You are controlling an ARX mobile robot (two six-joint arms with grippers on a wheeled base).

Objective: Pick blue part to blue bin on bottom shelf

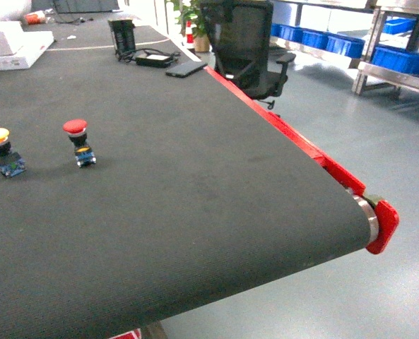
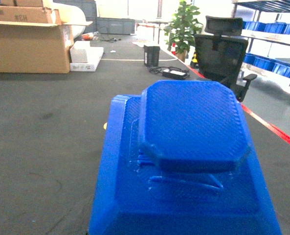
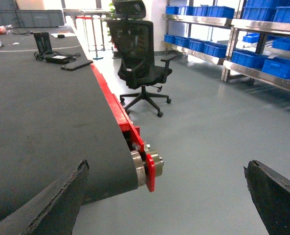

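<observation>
Blue part (image 2: 189, 147) fills the left wrist view, close above the dark conveyor belt (image 1: 195, 191); whether the left fingers clasp it cannot be told. The right gripper (image 3: 167, 196) hangs spread wide past the belt's red-edged end, over grey floor (image 3: 208, 127). An office chair (image 3: 137, 58) and steel racks holding blue bins (image 3: 203, 48) stand beyond.

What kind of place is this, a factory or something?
Probably a workshop or warehouse test area: a long black conveyor belt with a red side rail, steel shelving stacked with blue bins, and push-button parts lying on the belt.
</observation>
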